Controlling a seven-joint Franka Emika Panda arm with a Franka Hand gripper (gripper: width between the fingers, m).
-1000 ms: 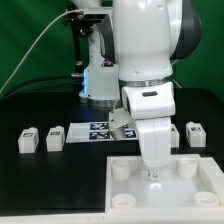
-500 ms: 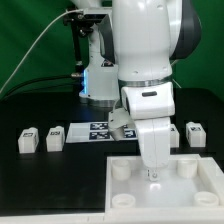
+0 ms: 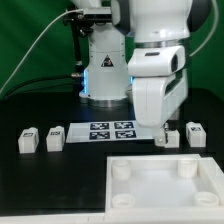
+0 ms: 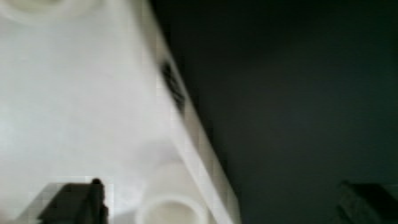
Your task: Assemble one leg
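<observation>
Black bench, green wall behind. Claw hung low with its fingers spread wide and nothing between them. Nearest leg stood just beside it, toward the exterior view's right, ungripped; contact unclear. Second leg further right. Tabletop lay in front, marker board alongside.

We take this for a robotics lab. A white robot arm stands over a matte black worktop. A plain green backdrop hangs behind the end effector, with a cable slung across it. A marker board of printed tags lies near the end effector, and small white legs beyond it carry tags too.
</observation>
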